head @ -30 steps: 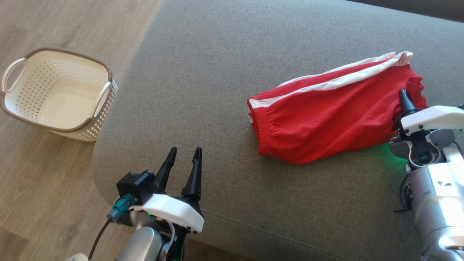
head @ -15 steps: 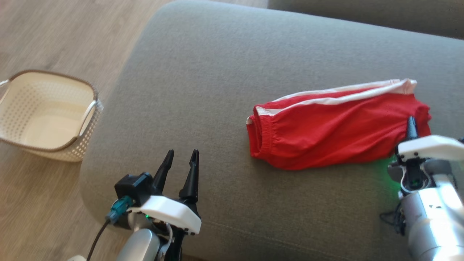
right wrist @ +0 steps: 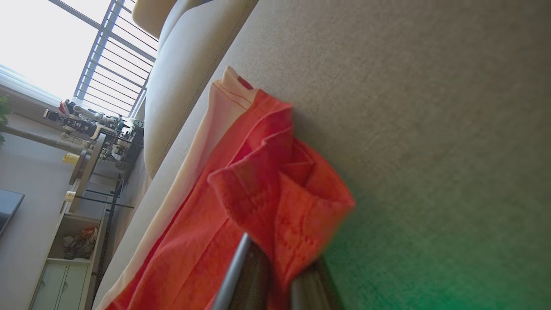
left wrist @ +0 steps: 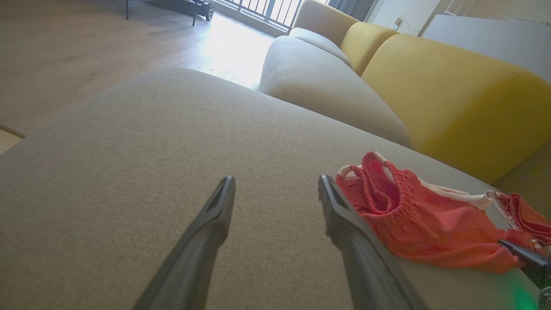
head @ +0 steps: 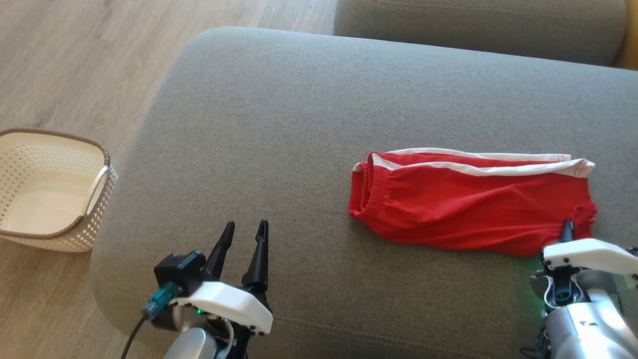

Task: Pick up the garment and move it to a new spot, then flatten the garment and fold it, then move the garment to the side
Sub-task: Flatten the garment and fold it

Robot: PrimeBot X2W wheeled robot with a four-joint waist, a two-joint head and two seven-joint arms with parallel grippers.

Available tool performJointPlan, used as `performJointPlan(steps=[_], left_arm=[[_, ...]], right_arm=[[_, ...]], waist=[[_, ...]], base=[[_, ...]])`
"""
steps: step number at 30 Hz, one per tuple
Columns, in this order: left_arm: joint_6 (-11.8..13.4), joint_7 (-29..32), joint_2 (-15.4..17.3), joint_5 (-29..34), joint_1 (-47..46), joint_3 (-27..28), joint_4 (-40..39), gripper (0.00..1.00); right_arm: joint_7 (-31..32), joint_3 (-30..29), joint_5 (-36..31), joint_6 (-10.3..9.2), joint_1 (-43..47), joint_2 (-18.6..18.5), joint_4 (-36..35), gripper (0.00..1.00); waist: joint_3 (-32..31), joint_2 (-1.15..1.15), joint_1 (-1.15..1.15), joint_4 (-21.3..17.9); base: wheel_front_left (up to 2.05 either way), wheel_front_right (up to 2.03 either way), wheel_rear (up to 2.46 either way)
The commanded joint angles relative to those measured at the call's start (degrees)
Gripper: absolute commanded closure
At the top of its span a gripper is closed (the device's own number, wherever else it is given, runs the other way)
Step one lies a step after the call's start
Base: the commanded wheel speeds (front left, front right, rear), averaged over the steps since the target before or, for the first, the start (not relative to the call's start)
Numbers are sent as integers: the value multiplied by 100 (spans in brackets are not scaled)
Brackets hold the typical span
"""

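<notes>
The garment point(head: 468, 207) is a pair of red shorts with white side stripes, folded and lying on the grey sofa seat, waistband toward the left. My right gripper point(head: 567, 230) is shut on the garment's lower right hem; in the right wrist view the red cloth point(right wrist: 275, 202) is pinched between the two fingers. In the left wrist view the garment point(left wrist: 413, 219) lies to the right of my left gripper point(left wrist: 275, 189). My left gripper point(head: 245, 233) is open and holds nothing, hovering over the seat's front left part, well apart from the garment.
A white perforated basket point(head: 102, 187) with a brown rim stands on the wood floor left of the sofa. A second grey cushion point(head: 473, 25) lies behind the seat. Yellow backrest cushions point(left wrist: 452, 94) rise beyond the garment in the left wrist view.
The head camera has tilted, so the whole picture has shifted down. My right gripper has stayed shut on the garment's hem and swung that end toward the front, and the shorts have turned.
</notes>
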Motion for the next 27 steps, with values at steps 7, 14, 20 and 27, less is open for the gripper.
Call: performJointPlan(steps=[7, 14, 20, 27], left_arm=[[17, -52, 13, -20, -171, 126, -142, 0], [6, -52, 13, 26, -119, 171, -73, 0], [-7, -52, 13, 64, -69, 198, -34, 0], [-16, -52, 13, 97, -31, 177, 24, 0]], right_arm=[[-51, 847, 18, 0, -349, 77, -759, 100], [-52, 2982, 1626, 0, 243, 79, -2206, 100], [-52, 4266, 2348, 0, 903, 80, -3272, 100], [-52, 4931, 2576, 0, 1030, 80, -3489, 100]], waist=[[-55, 0, 0, 39], [-182, 0, 0, 134], [-254, 0, 0, 214], [-333, 0, 0, 331]], base=[[0, 0, 0], [0, 0, 0], [0, 0, 0], [0, 0, 0]])
